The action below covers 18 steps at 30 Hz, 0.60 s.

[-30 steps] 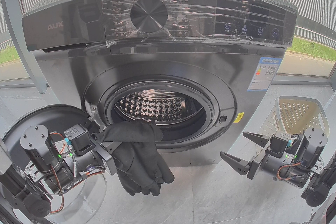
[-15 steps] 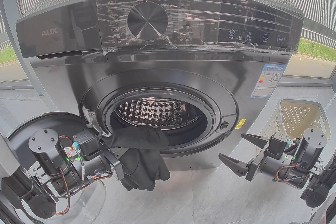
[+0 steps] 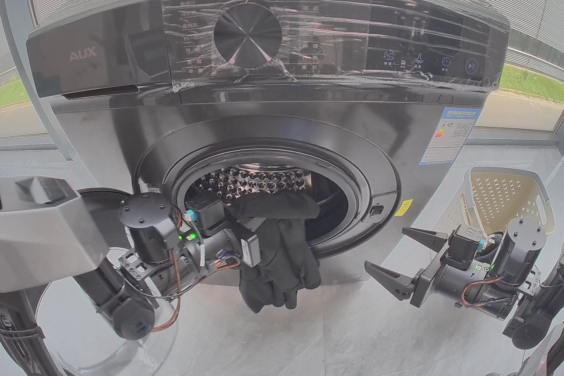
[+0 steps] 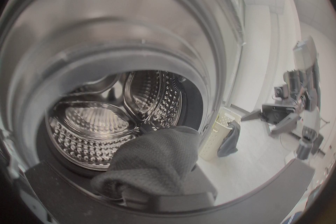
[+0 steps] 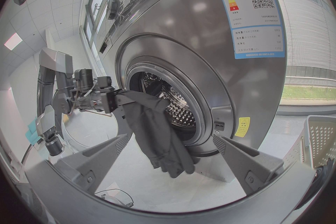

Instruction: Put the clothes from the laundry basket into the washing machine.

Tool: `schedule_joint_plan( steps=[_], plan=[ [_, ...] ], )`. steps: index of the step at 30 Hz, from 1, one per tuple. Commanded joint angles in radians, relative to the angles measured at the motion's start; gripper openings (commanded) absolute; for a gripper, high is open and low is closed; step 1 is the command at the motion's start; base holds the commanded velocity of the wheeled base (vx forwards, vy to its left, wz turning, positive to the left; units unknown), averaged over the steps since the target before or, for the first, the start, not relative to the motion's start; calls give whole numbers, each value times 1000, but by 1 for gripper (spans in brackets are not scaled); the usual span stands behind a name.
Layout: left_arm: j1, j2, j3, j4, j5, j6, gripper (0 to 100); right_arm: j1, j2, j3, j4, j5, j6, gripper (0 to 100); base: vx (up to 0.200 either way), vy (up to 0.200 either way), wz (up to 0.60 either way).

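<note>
The grey washing machine [image 3: 364, 118] stands with its round opening clear, the steel drum [image 3: 252, 183] showing inside. My left gripper [image 3: 258, 221] is shut on a black garment [image 3: 279, 262] right at the opening's lower left rim. The cloth drapes over the gripper and hangs down in front of the machine. In the left wrist view the garment [image 4: 157, 161] lies across the gripper with the drum [image 4: 101, 119] just beyond it. My right gripper [image 3: 405, 259] hangs open and empty to the right, beside the beige laundry basket [image 3: 505, 198]. Another dark cloth [image 4: 229, 139] hangs over the basket [image 4: 215, 137].
The washer door [image 3: 97, 204] is swung open to the left, behind my left arm. Pale tiled floor [image 3: 352, 330] lies in front of the machine. The basket stands against the machine's right side, near a glass wall.
My left arm has carried the garment right and slightly down, from beside the open door to the drum opening. The head camera shifted slightly earlier. The right arm barely moved.
</note>
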Motion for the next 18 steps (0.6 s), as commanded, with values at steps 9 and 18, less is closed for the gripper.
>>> schedule_joint_plan(
  steps=[9,18],
  plan=[
    [-44,336,-331,3,65,-95,0,10,15,8,-1,6,-1,100,0,0,0],
    [6,464,-598,105,79,-92,0,10,15,10,-1,6,-1,100,0,0,0]
  ],
)
